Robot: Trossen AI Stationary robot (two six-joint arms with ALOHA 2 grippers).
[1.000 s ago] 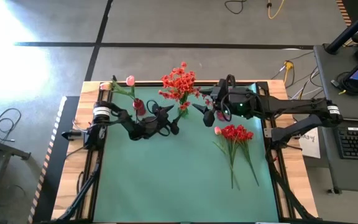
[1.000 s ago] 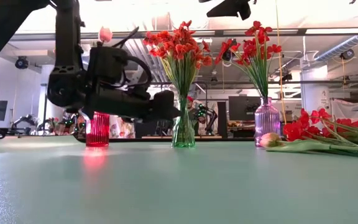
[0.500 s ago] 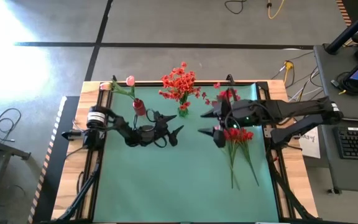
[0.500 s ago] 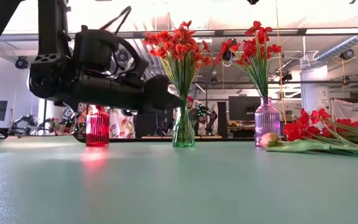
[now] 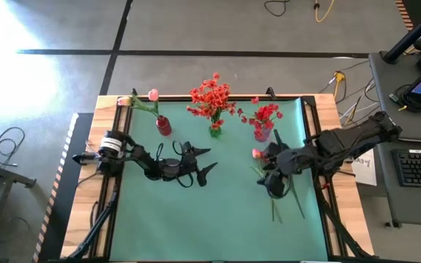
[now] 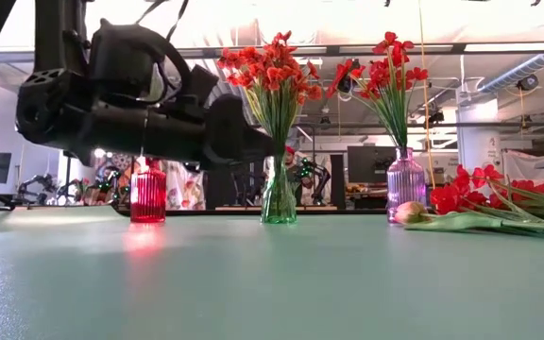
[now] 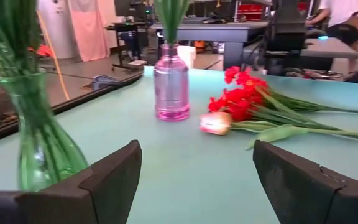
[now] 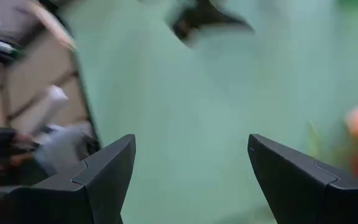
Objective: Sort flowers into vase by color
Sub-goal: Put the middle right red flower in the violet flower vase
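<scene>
Three vases stand along the far side: a red vase (image 5: 164,126) with a pink tulip (image 5: 153,95), a clear green-tinted vase (image 5: 215,130) with orange-red blossoms (image 5: 212,95), and a purple vase (image 5: 262,133) with deep red blossoms (image 5: 267,113). A loose bunch of deep red flowers (image 5: 278,162) and a pink bud (image 5: 256,153) lie flat on the mat. My right gripper (image 5: 270,184) hovers open over the bunch's stems, fingers pointing down. My left gripper (image 5: 204,161) is open at mid-table, aimed toward the bunch (image 7: 247,106).
The green mat (image 5: 196,212) covers the table, with bare room along its near half. In the low view my left arm (image 6: 140,104) hangs in front of the red vase (image 6: 147,194). A desk with a keyboard (image 5: 419,164) stands off the table's right edge.
My right gripper has moved from beside the purple vase toward the near edge and now sits over the loose bunch, tipped downward. My left gripper has drifted toward the near edge, away from the clear vase. Both have stayed open, and no flower has moved.
</scene>
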